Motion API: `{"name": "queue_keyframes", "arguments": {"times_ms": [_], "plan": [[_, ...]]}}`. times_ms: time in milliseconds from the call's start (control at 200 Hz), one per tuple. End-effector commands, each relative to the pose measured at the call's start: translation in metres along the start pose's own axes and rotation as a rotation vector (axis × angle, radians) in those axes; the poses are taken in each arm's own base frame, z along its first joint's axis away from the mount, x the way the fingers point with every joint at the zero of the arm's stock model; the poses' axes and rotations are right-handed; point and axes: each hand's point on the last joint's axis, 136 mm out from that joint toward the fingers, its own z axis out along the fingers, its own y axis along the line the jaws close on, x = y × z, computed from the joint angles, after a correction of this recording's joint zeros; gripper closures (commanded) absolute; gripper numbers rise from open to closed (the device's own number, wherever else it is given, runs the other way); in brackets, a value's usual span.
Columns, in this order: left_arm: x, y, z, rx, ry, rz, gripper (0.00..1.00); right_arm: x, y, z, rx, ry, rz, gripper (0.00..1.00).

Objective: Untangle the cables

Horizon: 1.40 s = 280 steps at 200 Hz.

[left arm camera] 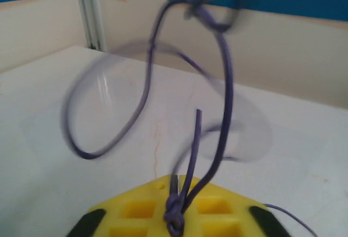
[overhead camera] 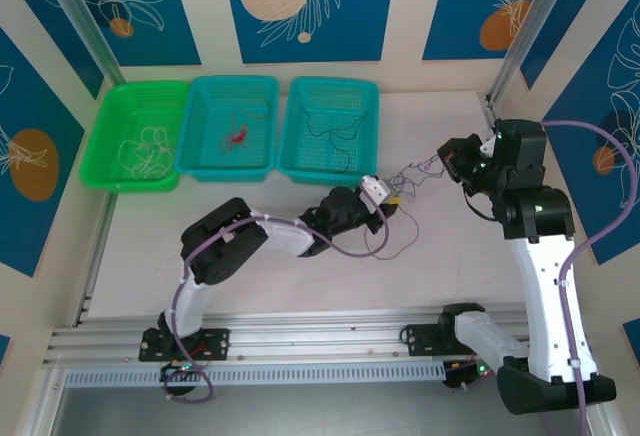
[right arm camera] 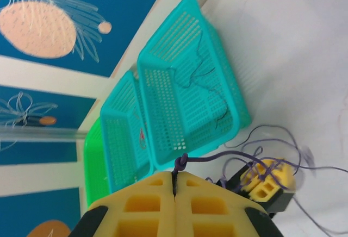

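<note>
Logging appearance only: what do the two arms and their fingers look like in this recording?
The left arm and right arm share one build: smooth white links between chunky black joint housings. A thick lilac cable runs loosely along each arm. The fingers are bright yellow moulded blocks with square recesses, flanked by black parts at the outer edges.

table (overhead camera: 450, 276): white, matte | walls (overhead camera: 340, 16) behind and beside table: blue leaf-print panels, cream stripes | posts (overhead camera: 82, 11) at table's far corners: aluminium
</note>
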Motion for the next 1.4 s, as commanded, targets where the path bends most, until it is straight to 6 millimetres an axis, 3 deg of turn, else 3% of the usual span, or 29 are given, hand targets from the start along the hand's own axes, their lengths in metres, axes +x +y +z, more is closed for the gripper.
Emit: {"name": "queue_keyframes", "arguments": {"times_ms": [0, 175, 440, 630, 940, 1035, 1160, 1285, 1395], "plan": [[-0.012, 0.019, -0.017, -0.034, -0.033, -0.041, 1.00, -0.027, -0.010, -0.022, 0.066, -0.140, 0.027, 1.00], [-0.003, 0.039, -0.043, -0.072, -0.002, -0.077, 1.00, -0.060, -0.025, -0.039, 0.105, -0.262, 0.069, 1.00], [0.015, 0.050, -0.090, -0.147, 0.034, -0.124, 1.00, -0.102, -0.050, -0.061, 0.137, -0.417, 0.165, 1.00], [0.040, 0.074, -0.141, -0.279, 0.065, -0.183, 1.00, -0.132, -0.062, -0.086, 0.178, -0.537, 0.191, 1.00], [0.055, 0.118, -0.224, -0.487, 0.097, -0.251, 1.00, -0.156, -0.066, -0.104, 0.144, -0.607, 0.253, 1.00], [0.049, 0.121, -0.230, -0.490, 0.108, -0.218, 1.00, -0.154, -0.058, -0.088, 0.080, -0.533, 0.260, 1.00], [0.038, 0.126, -0.237, -0.498, 0.090, -0.221, 1.00, -0.144, -0.067, -0.072, 0.082, -0.471, 0.289, 1.00], [0.015, 0.128, -0.246, -0.491, 0.042, -0.234, 1.00, -0.117, -0.066, -0.042, 0.049, -0.359, 0.246, 1.00], [-0.004, 0.130, -0.254, -0.496, 0.044, -0.193, 1.00, -0.098, -0.090, -0.022, 0.168, -0.311, 0.220, 1.00]]}}
